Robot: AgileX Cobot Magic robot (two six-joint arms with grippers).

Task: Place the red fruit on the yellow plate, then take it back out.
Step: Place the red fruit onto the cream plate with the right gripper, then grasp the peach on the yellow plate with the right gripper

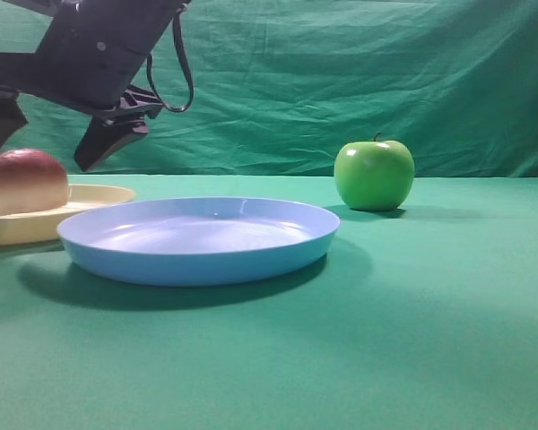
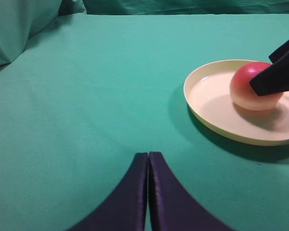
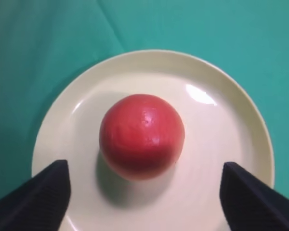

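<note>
A green cloth covered the table and hung as a backdrop. The red fruit (image 3: pixel 142 136) sat upright near the middle of the yellow plate (image 3: pixel 231 120), resting on the plate's floor with nothing gripping it. In the right wrist view, the right gripper (image 3: pixel 144 202) hung directly above the fruit, its two dark fingers (image 3: pixel 43 192) spread wide to either side, well clear of the fruit's skin — apart, not touching. In the high view, the same arm reached in from the upper left edge over the plate.

The left gripper (image 2: pixel 148 192) hovered low over bare cloth, its two fingers pressed together with only a thin seam between them, holding nothing. The plate lay off to its right.

Elsewhere in the high view, a light blue plate (image 1: pixel 197 237) sat in front of the yellow one, overlapping its rim in that view, and a glossy green apple (image 1: pixel 374 175) stood well apart to the right.

By the look of it, the placing half of the task was done — the fruit was on the plate and released. The step in hand appeared to be backing the right arm away after the release. That would call for keeping the spread fingers clear of the fruit so the rounded body does not roll, then drawing them away from the plate.
</note>
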